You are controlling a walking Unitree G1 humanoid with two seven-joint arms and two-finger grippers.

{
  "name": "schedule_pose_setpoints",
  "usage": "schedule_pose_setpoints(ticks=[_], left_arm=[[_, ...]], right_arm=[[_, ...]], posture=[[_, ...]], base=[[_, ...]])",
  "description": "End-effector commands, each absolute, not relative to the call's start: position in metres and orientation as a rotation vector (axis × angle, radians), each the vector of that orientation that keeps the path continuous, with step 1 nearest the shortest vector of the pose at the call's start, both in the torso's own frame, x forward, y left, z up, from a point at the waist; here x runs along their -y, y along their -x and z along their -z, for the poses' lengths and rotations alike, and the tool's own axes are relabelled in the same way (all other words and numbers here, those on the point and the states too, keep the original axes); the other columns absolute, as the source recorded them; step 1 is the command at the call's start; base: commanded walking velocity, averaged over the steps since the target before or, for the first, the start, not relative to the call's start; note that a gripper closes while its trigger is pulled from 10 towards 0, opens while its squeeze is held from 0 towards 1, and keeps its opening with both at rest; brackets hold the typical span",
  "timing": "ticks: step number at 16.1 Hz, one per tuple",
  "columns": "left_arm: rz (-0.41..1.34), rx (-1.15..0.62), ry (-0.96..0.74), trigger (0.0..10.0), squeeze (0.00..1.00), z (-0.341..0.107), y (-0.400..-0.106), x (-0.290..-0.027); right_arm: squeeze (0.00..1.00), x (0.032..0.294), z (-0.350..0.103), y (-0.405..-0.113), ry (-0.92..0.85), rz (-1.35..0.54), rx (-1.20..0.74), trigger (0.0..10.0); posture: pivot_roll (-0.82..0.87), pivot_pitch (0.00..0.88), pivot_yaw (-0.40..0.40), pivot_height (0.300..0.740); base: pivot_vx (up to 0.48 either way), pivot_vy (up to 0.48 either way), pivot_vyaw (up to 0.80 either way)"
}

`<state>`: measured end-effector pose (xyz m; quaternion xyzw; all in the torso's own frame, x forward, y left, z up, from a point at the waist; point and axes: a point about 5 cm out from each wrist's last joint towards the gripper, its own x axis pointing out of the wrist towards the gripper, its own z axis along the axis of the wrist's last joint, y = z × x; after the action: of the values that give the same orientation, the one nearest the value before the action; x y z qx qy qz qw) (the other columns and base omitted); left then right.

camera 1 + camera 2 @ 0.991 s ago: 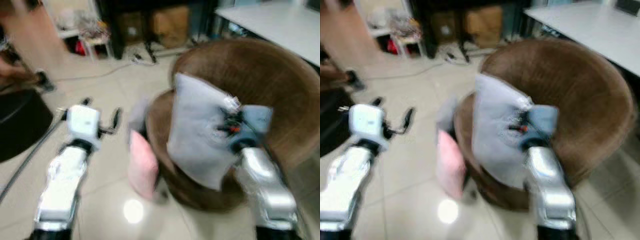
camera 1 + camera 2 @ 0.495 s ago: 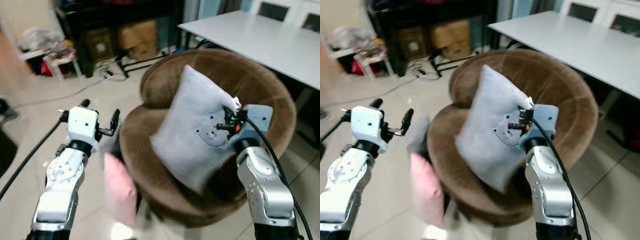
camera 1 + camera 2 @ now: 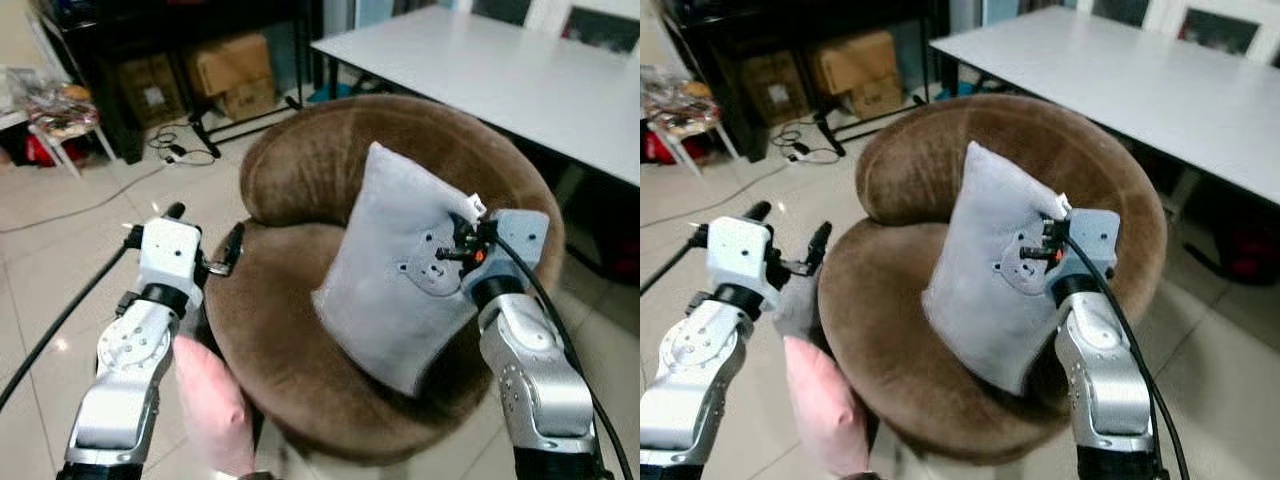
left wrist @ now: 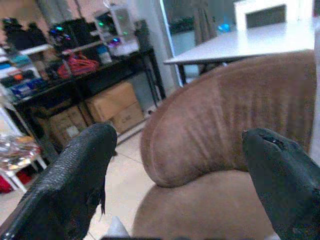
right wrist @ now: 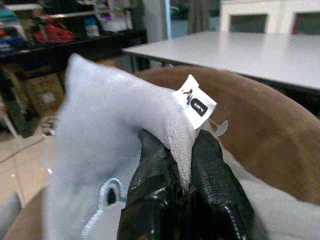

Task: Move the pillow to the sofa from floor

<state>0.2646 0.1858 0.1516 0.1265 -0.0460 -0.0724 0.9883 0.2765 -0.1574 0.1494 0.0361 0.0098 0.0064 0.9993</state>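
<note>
Nearer now, the sofa (image 3: 300, 340) sits under the pillow (image 3: 400, 270). Right tool (image 5: 180, 165) pinches its corner; left tool (image 3: 205, 235) hovers wide.

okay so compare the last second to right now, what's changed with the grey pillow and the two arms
Mostly the camera has swung, so the brown round sofa now sits more centrally. The right gripper stays shut on a corner of the grey pillow, which still hangs over the sofa seat. The left gripper remains open and empty beside the sofa. The pink pillow still lies on the floor against the sofa.
</note>
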Motion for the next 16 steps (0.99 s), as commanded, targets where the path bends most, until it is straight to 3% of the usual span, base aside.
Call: schedule_pose_setpoints(ticks=[1,5,10,14,16], left_arm=[[0.125,0.083,-0.272,10.0,0.0,-0.152,-0.264,-0.193],[0.181,0.036,-0.313,10.0,0.0,-0.144,-0.259,-0.192],[0.264,-0.031,-0.38,10.0,0.0,-0.136,-0.253,-0.201],[0.383,-0.098,-0.423,10.0,0.0,-0.128,-0.237,-0.203],[0.397,-0.102,-0.418,10.0,0.0,-0.129,-0.234,-0.202]], right_arm=[[0.0,0.145,-0.17,-0.278,-0.092,-0.083,0.076,10.0],[0.0,0.128,-0.18,-0.279,-0.116,-0.227,0.069,10.0],[0.0,0.083,-0.195,-0.303,-0.115,-0.417,-0.008,10.0],[0.0,0.03,-0.208,-0.328,-0.285,-0.523,-0.119,10.0],[0.0,0.021,-0.209,-0.337,-0.342,-0.501,-0.139,10.0]], posture=[[-0.05,0.0,0.023,0.74],[-0.05,0.0,0.021,0.74],[-0.05,0.0,0.025,0.74],[-0.02,0.0,0.006,0.74],[-0.02,0.0,0.003,0.74]], base=[[0.304,0.0,0.0],[0.066,0.0,0.0],[0.0,0.0,0.0],[0.0,0.0,0.0],[0.0,0.0,0.0]])
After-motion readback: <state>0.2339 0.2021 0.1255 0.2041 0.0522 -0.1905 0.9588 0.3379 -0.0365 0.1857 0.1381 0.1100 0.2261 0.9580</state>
